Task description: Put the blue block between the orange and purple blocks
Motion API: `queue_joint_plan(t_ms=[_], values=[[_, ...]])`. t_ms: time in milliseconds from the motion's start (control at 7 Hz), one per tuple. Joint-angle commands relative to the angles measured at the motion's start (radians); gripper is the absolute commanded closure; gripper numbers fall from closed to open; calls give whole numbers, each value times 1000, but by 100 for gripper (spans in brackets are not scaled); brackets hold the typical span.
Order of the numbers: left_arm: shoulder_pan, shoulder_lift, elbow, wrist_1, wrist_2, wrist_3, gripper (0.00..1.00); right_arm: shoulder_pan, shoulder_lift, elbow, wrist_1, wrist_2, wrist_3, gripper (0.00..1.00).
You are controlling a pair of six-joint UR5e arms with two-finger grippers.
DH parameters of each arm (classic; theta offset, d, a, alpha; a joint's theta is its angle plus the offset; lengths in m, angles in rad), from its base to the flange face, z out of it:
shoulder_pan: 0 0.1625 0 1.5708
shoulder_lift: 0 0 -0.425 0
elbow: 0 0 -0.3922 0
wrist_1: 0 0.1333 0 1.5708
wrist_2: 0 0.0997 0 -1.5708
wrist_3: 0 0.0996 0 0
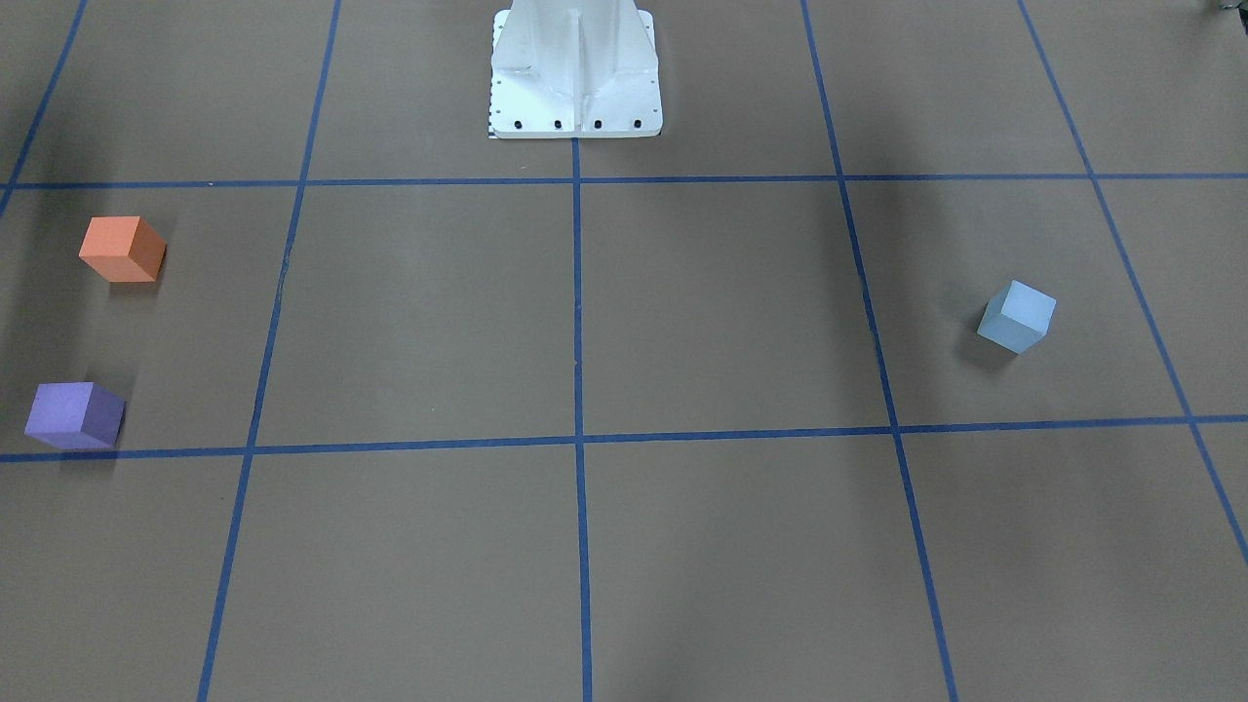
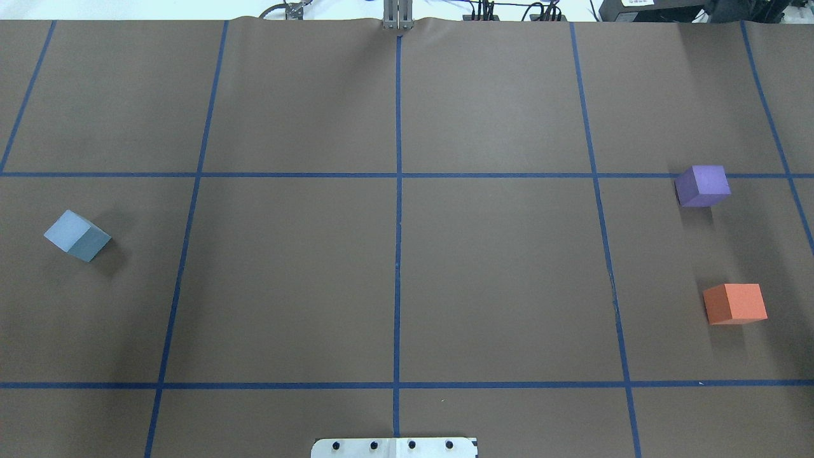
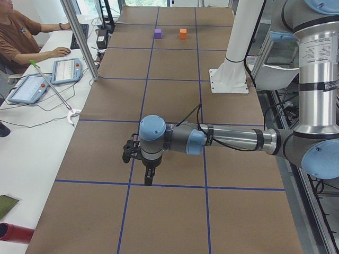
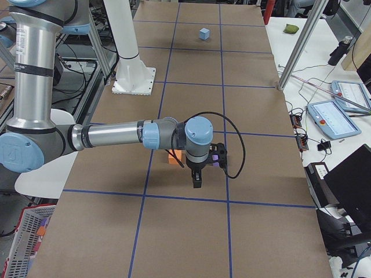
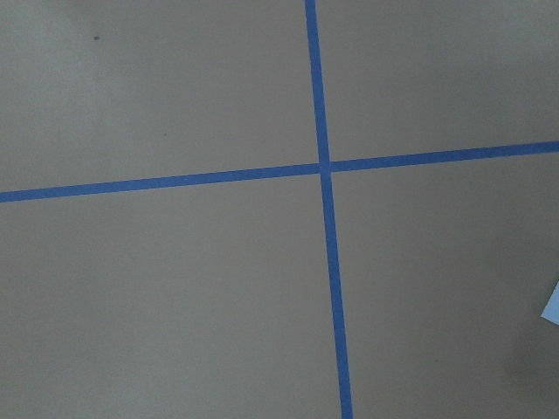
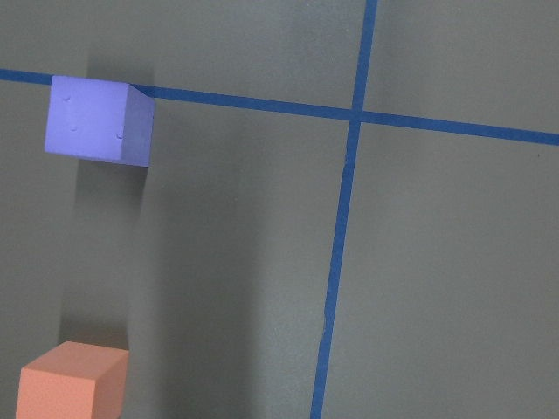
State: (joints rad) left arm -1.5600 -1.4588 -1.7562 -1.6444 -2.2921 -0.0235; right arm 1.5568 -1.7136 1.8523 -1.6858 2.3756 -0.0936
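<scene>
The light blue block (image 2: pixel 77 235) sits on the robot's left side of the table (image 1: pixel 1017 316); its corner shows at the right edge of the left wrist view (image 5: pixel 552 305). The orange block (image 2: pixel 735 303) and the purple block (image 2: pixel 702 185) sit apart on the robot's right side, with a bare gap between them (image 6: pixel 72 381) (image 6: pixel 99 120). My left gripper (image 3: pixel 150 180) shows only in the exterior left view, above the table. My right gripper (image 4: pixel 197 182) shows only in the exterior right view, above the orange and purple blocks. I cannot tell whether either is open or shut.
The white robot base (image 1: pixel 575 73) stands at the table's middle edge. Blue tape lines (image 2: pixel 398 191) grid the brown table. An operator (image 3: pixel 21 37) sits beside tablets (image 3: pixel 66 70) at a side desk.
</scene>
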Motion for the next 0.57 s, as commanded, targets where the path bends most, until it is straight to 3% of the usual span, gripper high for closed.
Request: queue_joint_plan(t_ms=[0, 429], values=[[0, 0, 3, -2, 0, 1, 0, 2, 0, 1, 2, -3, -5, 0], [0, -58, -40, 61, -3, -1, 0, 2, -1, 1, 0, 0, 0, 0]])
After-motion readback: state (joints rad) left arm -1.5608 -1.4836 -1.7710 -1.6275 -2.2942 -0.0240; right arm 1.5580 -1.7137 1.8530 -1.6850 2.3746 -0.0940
